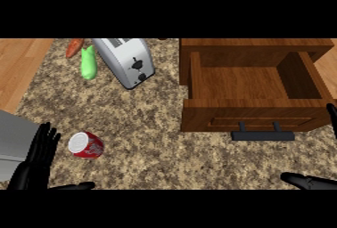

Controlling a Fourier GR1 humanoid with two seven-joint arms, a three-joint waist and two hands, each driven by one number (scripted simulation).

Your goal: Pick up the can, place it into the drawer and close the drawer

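1. Can (85, 145): red body, white end turned up toward the view. It sits on the speckled stone table (151, 129), in the near left part. I cannot tell whether it stands upright or leans. Nothing holds or touches it.
2. Left hand (38, 158): black, just left of the can, with a narrow strip of table between them. The fingers are straight and close together, pointing toward the far edge. The thumb sticks out to the right along the near edge, below the can. It holds nothing.
3. Drawer (244, 82): brown wood, pulled open, in the far right part of the table. Its wooden floor is in plain sight and its front panel faces the near edge. It is well apart from the can, to the can's right and farther back.
4. Handle (263, 135): a black bar on two short posts, fixed to the drawer's front panel.
5. Right hand (309, 181): black, at the near right corner, showing only in part. One digit lies along the near edge pointing left, and another rises at the right edge beside the drawer front. The fingers are straight, spread apart and closed on nothing. The hand is clear of the handle.
6. Toaster (125, 60): silver with black controls, set at a slant near the far edge, left of the drawer.
7. Green vegetable (89, 64): long, just left of the toaster.
8. Carrot (74, 48): orange, at the far edge, by the green vegetable's far tip.
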